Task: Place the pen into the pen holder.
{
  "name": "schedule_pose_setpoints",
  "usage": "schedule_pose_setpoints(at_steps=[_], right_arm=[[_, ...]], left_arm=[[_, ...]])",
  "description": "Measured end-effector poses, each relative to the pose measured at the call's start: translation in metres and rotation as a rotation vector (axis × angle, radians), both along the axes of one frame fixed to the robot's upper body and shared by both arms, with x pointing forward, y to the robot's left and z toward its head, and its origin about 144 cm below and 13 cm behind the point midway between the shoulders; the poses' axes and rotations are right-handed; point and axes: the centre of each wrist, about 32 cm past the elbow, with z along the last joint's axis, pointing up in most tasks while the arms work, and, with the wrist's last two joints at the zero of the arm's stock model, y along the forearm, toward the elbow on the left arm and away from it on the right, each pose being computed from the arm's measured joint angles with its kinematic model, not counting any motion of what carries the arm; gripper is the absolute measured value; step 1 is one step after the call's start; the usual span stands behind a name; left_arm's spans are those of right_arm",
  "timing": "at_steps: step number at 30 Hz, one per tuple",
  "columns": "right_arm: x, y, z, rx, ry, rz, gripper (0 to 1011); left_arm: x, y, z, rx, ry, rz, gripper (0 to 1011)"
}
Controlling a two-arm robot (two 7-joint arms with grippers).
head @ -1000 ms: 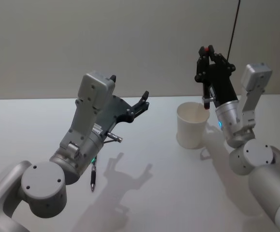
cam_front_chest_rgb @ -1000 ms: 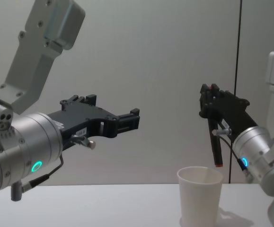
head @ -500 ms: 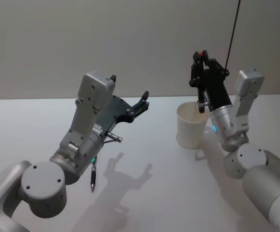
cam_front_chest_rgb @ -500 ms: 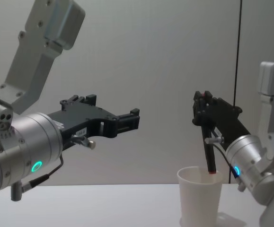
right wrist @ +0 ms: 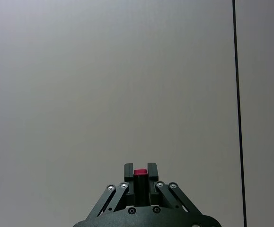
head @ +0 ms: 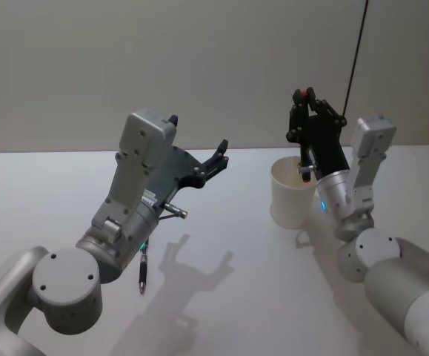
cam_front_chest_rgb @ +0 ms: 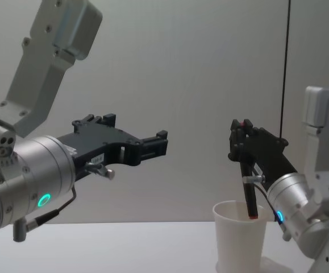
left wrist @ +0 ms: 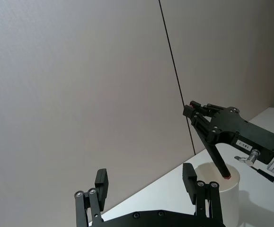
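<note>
The pen [cam_front_chest_rgb: 248, 182] is black with red ends and hangs nearly upright. My right gripper [cam_front_chest_rgb: 242, 129] is shut on its upper part, and the red top end [right wrist: 140, 173] shows between the fingers. The pen's lower tip sits inside the mouth of the pen holder [cam_front_chest_rgb: 239, 242], a white paper cup on the table. The head view has the right gripper [head: 304, 100] above the pen holder [head: 290, 199], the pen [head: 308, 152] slanting down into it. My left gripper [head: 198, 135] is open and empty, raised over the table left of the cup. The left wrist view shows the pen [left wrist: 218, 156] over the pen holder [left wrist: 232, 195].
The white table [head: 221, 245] stretches in front of a plain grey wall. A thin black cable [head: 356, 44] hangs down behind the right arm. The bulky left arm [head: 132, 200] occupies the left side of the table.
My right gripper has moved left and down with the pen, bringing the lower tip from beside the rim into the cup's mouth. The left arm has not moved.
</note>
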Motion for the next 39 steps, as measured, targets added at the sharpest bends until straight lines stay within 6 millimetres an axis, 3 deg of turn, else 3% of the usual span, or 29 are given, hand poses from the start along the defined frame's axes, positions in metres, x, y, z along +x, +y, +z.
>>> schedule_pose_setpoints(at_steps=[26,39], right_arm=[[-0.009,0.007,-0.011,-0.017,0.006,-0.015,163],[-0.01,0.008,-0.013,-0.033,0.004,-0.019,527]], left_arm=[[0.0,0.0,0.0,0.0,0.0,0.0,1000],[0.0,0.0,0.0,0.0,0.0,0.0,1000]])
